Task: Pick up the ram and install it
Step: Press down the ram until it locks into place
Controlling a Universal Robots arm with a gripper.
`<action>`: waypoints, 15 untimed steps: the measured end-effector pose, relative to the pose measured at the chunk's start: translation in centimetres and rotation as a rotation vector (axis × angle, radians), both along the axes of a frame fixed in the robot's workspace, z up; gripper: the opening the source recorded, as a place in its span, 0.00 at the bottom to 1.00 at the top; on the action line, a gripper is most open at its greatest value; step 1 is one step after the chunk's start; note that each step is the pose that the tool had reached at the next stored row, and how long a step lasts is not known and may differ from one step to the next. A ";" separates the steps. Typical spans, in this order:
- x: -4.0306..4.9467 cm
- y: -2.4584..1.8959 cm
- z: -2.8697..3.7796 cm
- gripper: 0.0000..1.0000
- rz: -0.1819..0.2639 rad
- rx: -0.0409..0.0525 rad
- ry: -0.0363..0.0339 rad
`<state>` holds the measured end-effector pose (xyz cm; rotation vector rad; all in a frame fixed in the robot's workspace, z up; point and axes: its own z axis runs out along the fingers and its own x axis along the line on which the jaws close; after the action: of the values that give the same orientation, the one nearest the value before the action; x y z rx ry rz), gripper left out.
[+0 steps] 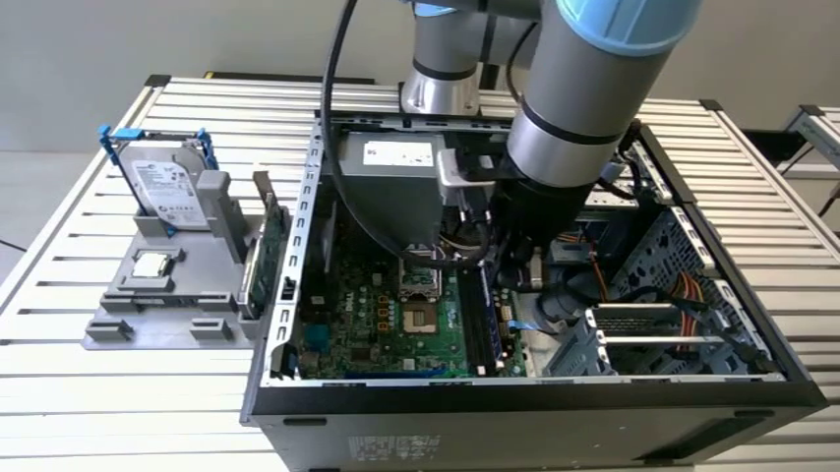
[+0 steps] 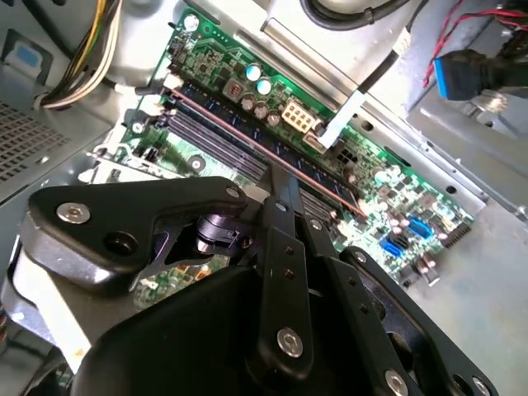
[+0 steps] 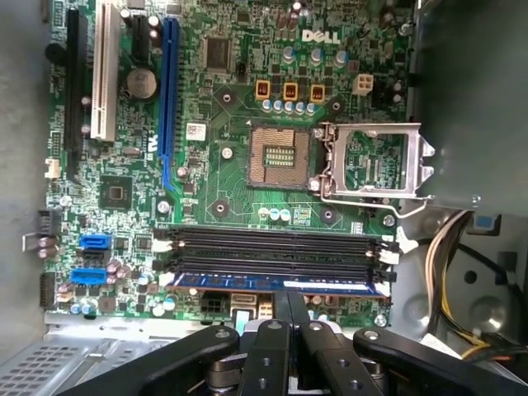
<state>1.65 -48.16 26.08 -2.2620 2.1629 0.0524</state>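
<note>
The ram (image 3: pixel 247 283) is a long thin stick with a blue label. It stands in the memory slot nearest the board's edge, between white latches, and appears edge-on as a reddish line (image 2: pixel 223 124) in the second wrist view. My gripper (image 3: pixel 290 299) is down inside the computer case (image 1: pixel 282 295), right over the middle of the ram's top edge. Its black fingers (image 2: pixel 280 247) are pressed together, side by side along the stick's length rather than across it. Whether the tips touch the ram is unclear.
Empty black memory slots (image 3: pixel 272 247) lie beside the ram. The processor socket (image 3: pixel 280 155) is bare and its metal frame (image 3: pixel 371 161) is swung open. Outside the case, a grey holder (image 1: pixel 132 329) carries a hard drive (image 1: pixel 168 192), a processor chip (image 1: pixel 153 264) and a green card (image 1: pixel 270 261). Cables (image 1: pixel 643 285) crowd the case's far side.
</note>
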 end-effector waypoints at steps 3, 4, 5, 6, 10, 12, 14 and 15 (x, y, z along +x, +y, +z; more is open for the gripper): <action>0.00 0.00 0.52 0.00 0.000 0.0000 0.0000; 0.00 0.00 0.71 0.00 0.000 0.0000 0.0000; 0.01 0.00 0.90 0.00 0.000 0.0000 0.0000; 0.00 0.00 1.02 0.00 0.000 0.0000 0.0000; 0.01 0.01 1.06 0.00 0.000 0.0004 0.0000; 0.00 0.00 1.07 0.00 0.000 0.0000 0.0000; 0.00 0.00 1.08 0.00 0.000 0.0001 0.0000; 0.00 0.00 1.09 0.00 0.000 0.0001 0.0000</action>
<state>1.66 -48.16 27.17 -2.2620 2.1628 0.0525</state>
